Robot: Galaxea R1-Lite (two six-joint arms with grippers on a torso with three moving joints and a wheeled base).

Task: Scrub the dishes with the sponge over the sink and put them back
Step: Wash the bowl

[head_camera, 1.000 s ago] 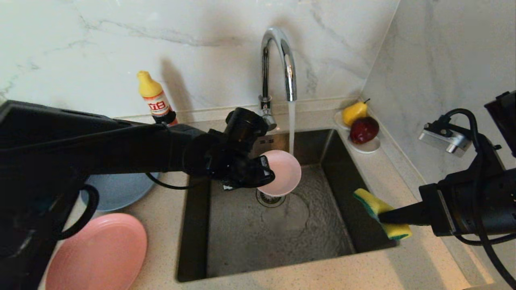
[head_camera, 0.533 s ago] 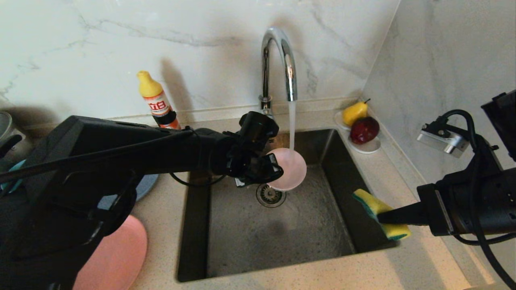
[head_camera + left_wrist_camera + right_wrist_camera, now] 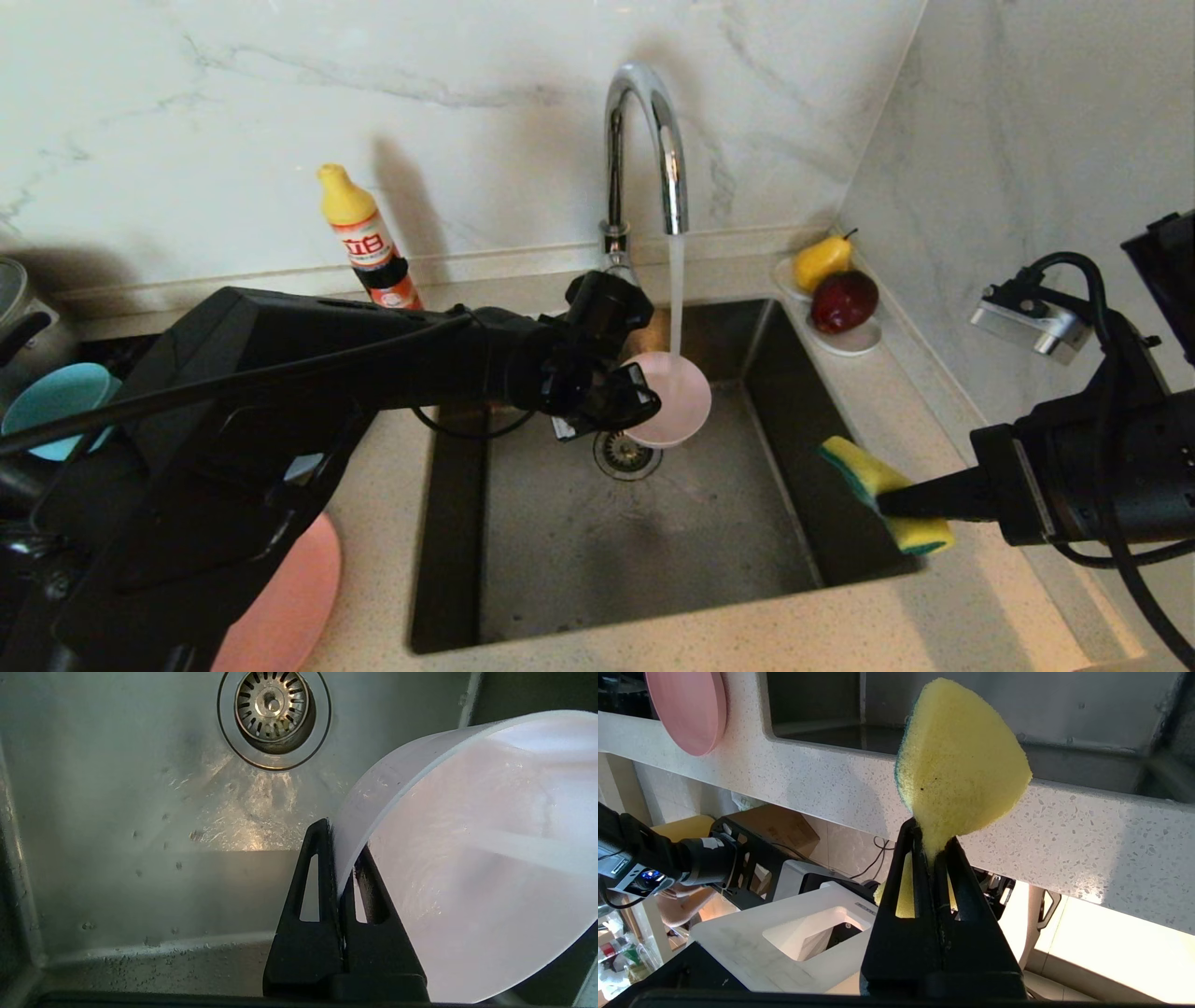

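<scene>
Left claw (image 3: 644,403) pinches pale pink bowl (image 3: 674,399) rim under faucet stream.

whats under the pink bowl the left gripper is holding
The sink floor and drain strainer, partly covered by the pale pink bowl, which the left gripper holds by its rim.

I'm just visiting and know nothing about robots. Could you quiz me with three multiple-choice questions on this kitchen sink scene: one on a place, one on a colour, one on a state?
1. Where is the pale pink bowl?
A. on the counter
B. under the running faucet
C. beside the fruit

2. What colour is the bottle's cap?
A. yellow
B. blue
C. white

3. What is the right end effector doing?
A. hanging empty
B. pinching the sponge
C. turning the tap

Answers: B, the left end effector holds it in the stream over the sink; A, the cap is yellow; B, its fingers are shut on the sponge.
</scene>
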